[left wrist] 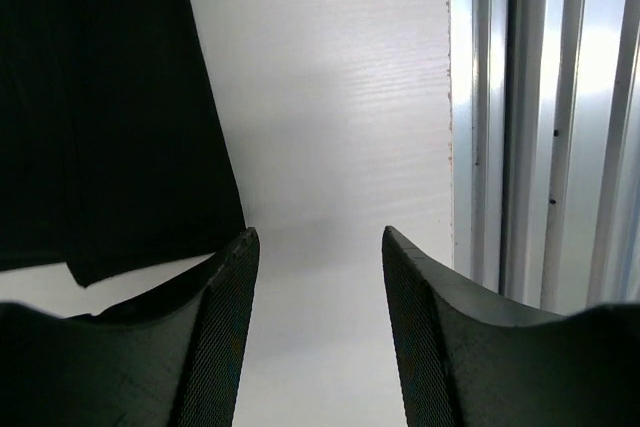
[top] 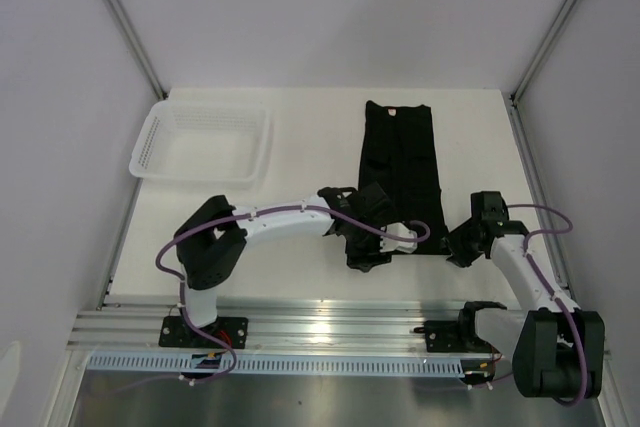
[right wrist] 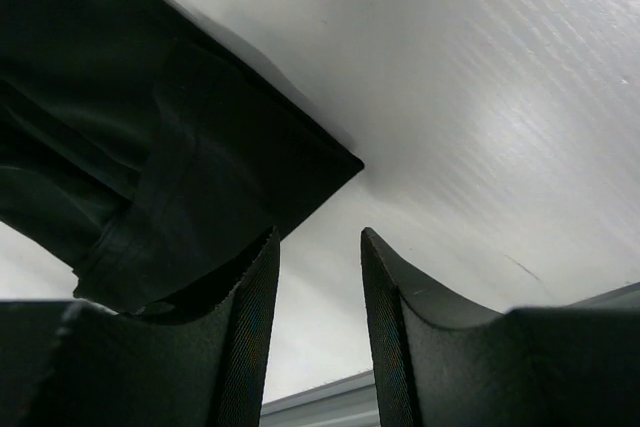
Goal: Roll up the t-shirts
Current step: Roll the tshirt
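Both jaws stand apart with only bare table in the gap: left gripper [left wrist: 315, 239] fairly wide, right gripper [right wrist: 318, 239] narrower, neither holding anything. The black t-shirt [top: 402, 162] lies flat on the table, folded into a long narrow strip that runs far to near, right of centre, with a small pale label [top: 392, 110] at the far end. The left gripper is low at the strip's near-left corner; in its wrist view one finger sits right at the cloth edge, and I cannot tell if it touches. The right gripper is low just beside the near-right corner, where its wrist view shows the folded hem and the corner next to one finger. The white mesh basket [top: 150, 147] sits far left, well apart from the shirt. The white table [top: 300, 147] ends at a metal rail [top: 320, 322] on the near edge.
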